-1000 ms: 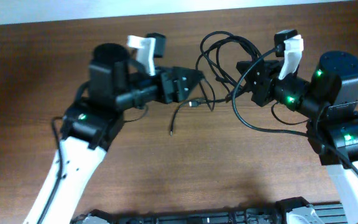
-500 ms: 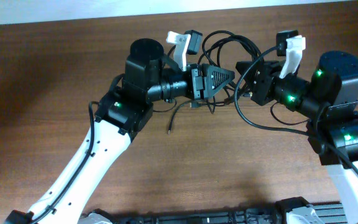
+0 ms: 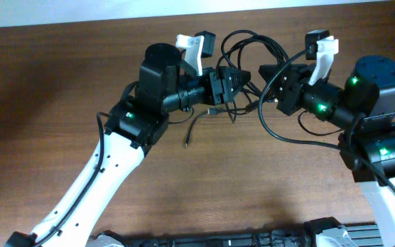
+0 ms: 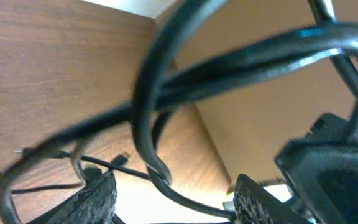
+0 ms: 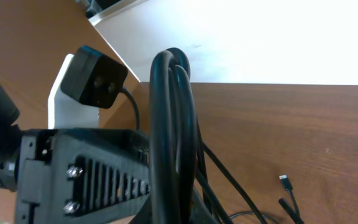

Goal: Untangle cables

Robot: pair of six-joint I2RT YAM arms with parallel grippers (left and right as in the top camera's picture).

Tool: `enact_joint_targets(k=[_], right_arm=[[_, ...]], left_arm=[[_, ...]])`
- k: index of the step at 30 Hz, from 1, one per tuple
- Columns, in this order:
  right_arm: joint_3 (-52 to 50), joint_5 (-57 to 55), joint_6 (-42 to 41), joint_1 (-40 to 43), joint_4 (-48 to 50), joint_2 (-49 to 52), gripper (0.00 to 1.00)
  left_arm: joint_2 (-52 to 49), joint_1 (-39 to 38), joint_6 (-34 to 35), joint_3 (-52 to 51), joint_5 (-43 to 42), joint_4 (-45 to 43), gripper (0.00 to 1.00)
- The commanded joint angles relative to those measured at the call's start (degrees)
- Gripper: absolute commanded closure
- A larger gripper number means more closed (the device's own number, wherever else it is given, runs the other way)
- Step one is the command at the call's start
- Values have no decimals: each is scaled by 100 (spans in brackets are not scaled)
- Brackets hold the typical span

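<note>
The thin black cables [image 3: 251, 49] sit bunched in loops near the far edge of the brown wooden worktop [image 3: 40, 103], a little right of its middle, and are partly lifted off it. We see one loose cord trailing toward the near edge, its plug end [image 3: 187, 145] flat on the wood. The left fingers [image 3: 237, 77] stand spread, with several cords passing between them. The right fingers [image 3: 271, 73] are pressed together, pinching the bundle.

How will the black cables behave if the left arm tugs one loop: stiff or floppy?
Probably floppy: the cables bend in loose loops, and a plug end lies slack on the table. Likely light, though a tug may drag the whole interlaced bunch.
</note>
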State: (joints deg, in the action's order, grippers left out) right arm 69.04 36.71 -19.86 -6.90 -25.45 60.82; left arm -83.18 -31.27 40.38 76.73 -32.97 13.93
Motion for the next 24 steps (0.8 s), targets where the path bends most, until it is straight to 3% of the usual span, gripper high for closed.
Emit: enact_joint_targets(k=[1, 3, 14, 17, 18, 24], right_arm=[[31, 188, -37, 20, 42, -66, 96], [31, 188, -37, 20, 9, -66, 96], [31, 472, 28, 15, -219, -66, 96], [31, 492, 28, 15, -219, -66, 96], [31, 487, 31, 15, -219, -66, 96], [31, 153, 463, 17, -350, -44, 96]], left_arm=[[-39, 7, 33, 35, 264, -22, 51], [-39, 7, 33, 35, 267, -22, 62], [-39, -15, 35, 35, 542, -63, 68], [-39, -24, 35, 35, 542, -61, 85], [-39, -26, 37, 35, 538, -63, 100], [-39, -61, 37, 35, 304, -70, 100]])
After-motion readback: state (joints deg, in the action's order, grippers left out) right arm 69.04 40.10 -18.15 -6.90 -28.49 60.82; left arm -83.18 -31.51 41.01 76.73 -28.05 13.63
